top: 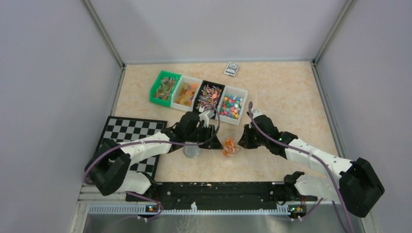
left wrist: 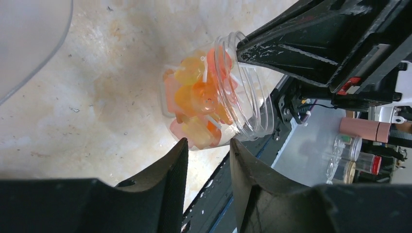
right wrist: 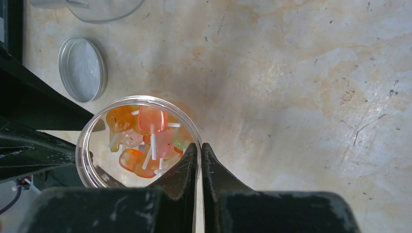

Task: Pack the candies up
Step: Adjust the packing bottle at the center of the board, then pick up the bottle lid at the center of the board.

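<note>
The candies (top: 231,145) are orange and pink pieces on white sticks, packed in a small clear jar (right wrist: 92,141) held tilted between the two arms. My right gripper (right wrist: 199,145) is shut on the jar's rim, one finger inside the mouth and one outside. In the left wrist view the jar (left wrist: 248,107) shows from the side with the candies (left wrist: 199,97) inside it. My left gripper (left wrist: 208,145) is open, its tips just short of the jar's base, with nothing between them. A round silver lid (right wrist: 82,68) lies flat beside the jar.
Four bins of loose candies stand in a row at the back: green (top: 165,87), white (top: 187,92), black (top: 210,95) and white (top: 232,104). A checkered board (top: 131,131) lies at the left. A small box (top: 232,69) sits by the far wall.
</note>
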You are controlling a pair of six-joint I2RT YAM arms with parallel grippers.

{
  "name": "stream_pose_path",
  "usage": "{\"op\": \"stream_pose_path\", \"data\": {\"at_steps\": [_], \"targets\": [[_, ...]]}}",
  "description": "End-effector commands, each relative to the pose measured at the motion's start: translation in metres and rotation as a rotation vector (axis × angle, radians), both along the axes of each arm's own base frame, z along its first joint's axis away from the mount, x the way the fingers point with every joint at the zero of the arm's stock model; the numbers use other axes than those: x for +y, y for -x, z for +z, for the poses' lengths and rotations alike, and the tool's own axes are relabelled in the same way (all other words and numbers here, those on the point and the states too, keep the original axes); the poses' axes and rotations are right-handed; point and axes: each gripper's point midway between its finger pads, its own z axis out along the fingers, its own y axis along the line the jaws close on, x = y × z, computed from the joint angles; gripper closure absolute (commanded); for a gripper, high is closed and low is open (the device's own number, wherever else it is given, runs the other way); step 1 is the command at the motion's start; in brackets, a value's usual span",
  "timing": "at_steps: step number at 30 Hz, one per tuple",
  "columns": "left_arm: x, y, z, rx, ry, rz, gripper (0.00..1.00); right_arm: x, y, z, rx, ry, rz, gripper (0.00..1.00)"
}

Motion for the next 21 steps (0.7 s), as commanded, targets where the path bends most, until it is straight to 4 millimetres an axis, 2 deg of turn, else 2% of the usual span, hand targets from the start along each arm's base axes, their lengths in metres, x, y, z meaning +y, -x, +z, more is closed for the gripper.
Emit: {"op": "stream_pose_path", "data": {"at_steps": [1,4,6,11,17,21], "targets": [[0.002,-0.012,0.027,-0.104,0.029,0.05,0.57,0.006,-0.009,0.027,-0.081,-0.029,0.011,1.0],[0.01,-0.017,0.026,-0.128,-0.016,0.089,0.54,0.001,-0.007,0.02,-0.06,0.025,0.022,0.98],[0.02,-0.019,0.02,-0.121,-0.08,0.118,0.51,-0.001,-0.007,0.019,-0.058,0.045,0.019,0.88],[0.052,-0.021,-0.005,-0.064,-0.303,0.207,0.51,0.0,-0.008,0.029,-0.067,0.03,0.008,0.75],[0.081,-0.007,-0.024,0.022,-0.462,0.25,0.53,0.002,-0.006,0.048,-0.085,-0.019,-0.002,0.73],[0.096,0.003,-0.045,0.062,-0.535,0.259,0.53,0.0,-0.005,0.064,-0.113,-0.053,-0.015,0.7]]}}
